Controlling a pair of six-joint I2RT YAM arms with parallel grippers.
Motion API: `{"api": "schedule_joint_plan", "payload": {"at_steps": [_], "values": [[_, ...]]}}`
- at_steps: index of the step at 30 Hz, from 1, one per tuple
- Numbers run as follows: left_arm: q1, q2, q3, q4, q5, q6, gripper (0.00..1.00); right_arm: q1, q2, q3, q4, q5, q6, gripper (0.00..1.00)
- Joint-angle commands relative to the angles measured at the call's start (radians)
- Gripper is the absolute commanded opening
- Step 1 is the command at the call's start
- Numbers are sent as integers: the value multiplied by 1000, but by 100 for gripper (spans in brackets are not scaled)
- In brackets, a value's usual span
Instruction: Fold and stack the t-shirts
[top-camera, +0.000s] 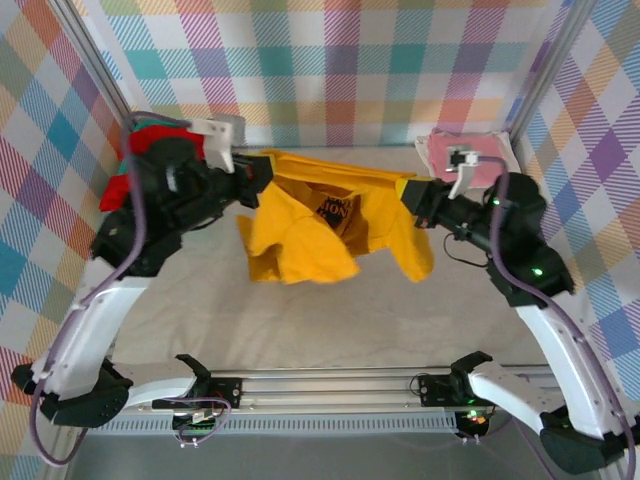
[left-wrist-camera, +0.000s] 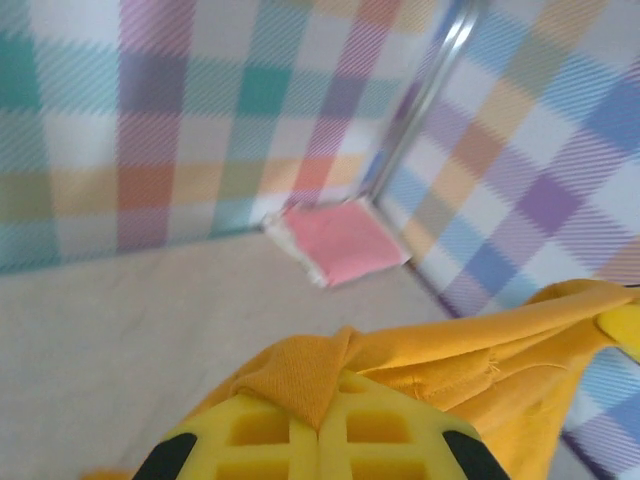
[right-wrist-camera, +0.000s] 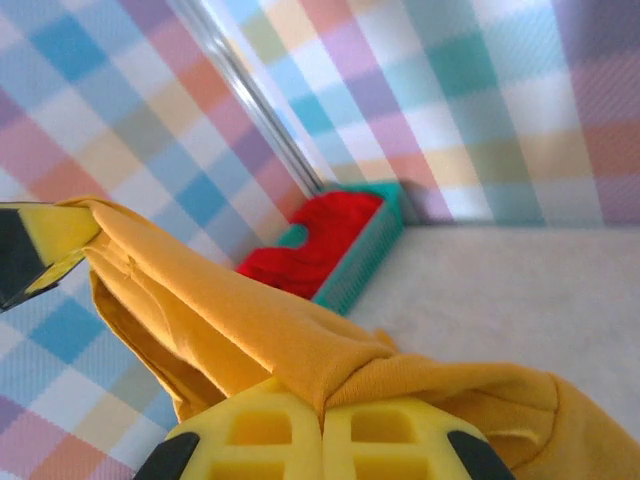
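The mustard-yellow t-shirt (top-camera: 320, 225) hangs above the table, stretched between my two grippers with its dark chest print facing up. My left gripper (top-camera: 262, 172) is shut on one end of its top edge, and the cloth (left-wrist-camera: 480, 350) bunches between the yellow pads (left-wrist-camera: 250, 430). On the other end my right gripper (top-camera: 408, 192) is shut too, with fabric (right-wrist-camera: 250, 320) pinched in its pads (right-wrist-camera: 400, 435). A folded pink t-shirt (top-camera: 440, 150) lies in the back right corner (left-wrist-camera: 345, 240). The red t-shirt (right-wrist-camera: 310, 245) sits crumpled at the back left (top-camera: 120, 185).
The red shirt rests in a teal plastic basket (right-wrist-camera: 370, 255) against the back left corner. Plaid walls and metal posts (top-camera: 545, 85) close in the beige table (top-camera: 330, 320) on three sides. The rail with the arm bases (top-camera: 330, 385) runs along the near edge.
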Motion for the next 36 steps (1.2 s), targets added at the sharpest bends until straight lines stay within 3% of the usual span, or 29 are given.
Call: {"api": "schedule_joint_plan", "payload": {"at_steps": [1,5,12,17,26,29,33,36], "values": [[12,-32,144,-149,-16,71,0,-12,-27,99,-136,53,-30,0],[12,30,289,-243,-97,132,0,-12,0,186,-220,99,-51,0],[12,172,370,-268,-49,162,0,-13,4,153,-261,304,-59,0],[-4,239,381,-206,130,117,0,-14,-22,183,-301,468,-104,0],[-261,313,449,-142,200,84,0,-13,-31,330,-313,641,-218,0],[-297,300,443,-83,299,46,0,-14,38,446,-311,640,-287,0],[-296,298,460,-119,192,49,0,-13,195,642,-303,609,-377,0],[-180,300,456,-142,189,-35,0,-14,394,849,-322,576,-441,0]]}}
